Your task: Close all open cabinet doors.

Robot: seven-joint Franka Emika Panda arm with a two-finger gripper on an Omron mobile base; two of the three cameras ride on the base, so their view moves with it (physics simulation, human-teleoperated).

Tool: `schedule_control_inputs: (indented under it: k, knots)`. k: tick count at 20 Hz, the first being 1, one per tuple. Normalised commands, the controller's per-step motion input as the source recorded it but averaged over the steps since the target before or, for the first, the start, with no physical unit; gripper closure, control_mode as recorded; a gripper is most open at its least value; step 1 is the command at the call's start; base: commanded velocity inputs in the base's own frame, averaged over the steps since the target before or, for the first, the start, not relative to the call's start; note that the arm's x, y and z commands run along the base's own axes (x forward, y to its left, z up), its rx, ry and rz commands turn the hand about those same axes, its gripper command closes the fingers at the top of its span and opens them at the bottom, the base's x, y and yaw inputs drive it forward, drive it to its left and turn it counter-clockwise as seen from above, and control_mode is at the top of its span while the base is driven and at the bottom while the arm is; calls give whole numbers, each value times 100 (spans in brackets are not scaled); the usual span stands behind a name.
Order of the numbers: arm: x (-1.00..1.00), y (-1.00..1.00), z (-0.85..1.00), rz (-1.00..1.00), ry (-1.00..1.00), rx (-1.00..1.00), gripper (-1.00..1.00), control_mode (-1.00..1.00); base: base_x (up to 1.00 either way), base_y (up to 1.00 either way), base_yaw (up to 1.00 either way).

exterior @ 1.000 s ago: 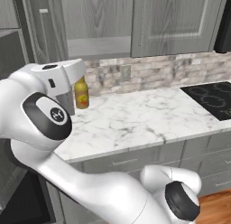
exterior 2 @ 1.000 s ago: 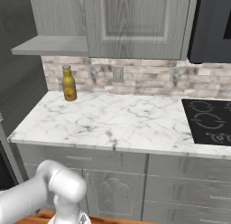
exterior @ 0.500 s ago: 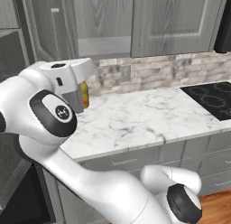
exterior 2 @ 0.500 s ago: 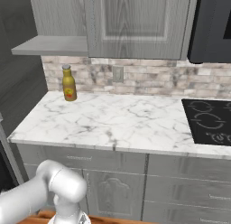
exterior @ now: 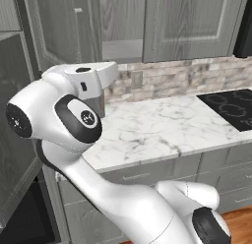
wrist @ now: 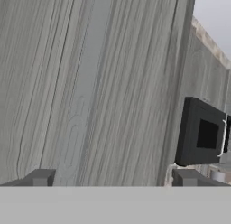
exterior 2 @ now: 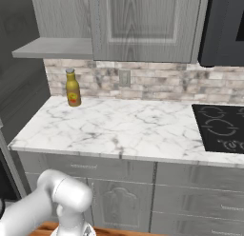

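An upper cabinet door (exterior: 61,34) of grey wood grain stands swung open at the upper left, a silver bar handle (exterior: 78,14) near its edge, with the bare shelf (exterior: 123,50) behind it. The neighbouring upper cabinet door (exterior: 192,21) is shut and appears again as a closed door (exterior 2: 143,25). My white hand (exterior: 98,76) hangs just below the open door, above the counter's left end. In the hand view my gripper (wrist: 113,179) is open, nothing between its fingertips (wrist: 40,178), and close to a wood-grain door panel (wrist: 90,83).
A yellow bottle (exterior 2: 72,87) stands at the back left of the marble counter (exterior 2: 124,125). A black cooktop (exterior 2: 224,130) lies at the right under a dark microwave (exterior 2: 224,30). Shut lower doors (exterior 2: 119,201) sit under the drawers. My arm's elbow (exterior: 54,115) bulks at the counter's left.
My arm has shifted right in the left base view. The hand has moved right and now covers the bottle in that view. The right base view has not changed.
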Motion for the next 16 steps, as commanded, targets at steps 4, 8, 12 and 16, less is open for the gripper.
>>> schedule_control_inputs:
  k: [4,8,12,16]
  knots:
    - [9,-41,0,0,-4,0,-100,-100,0,0,0]
    - [8,-37,0,0,-3,0,-100,-100,0,0,0]
    - [12,-42,0,0,0,1,-100,-100,0,0,0]
    - [21,-44,0,0,0,2,-100,-100,0,0,0]
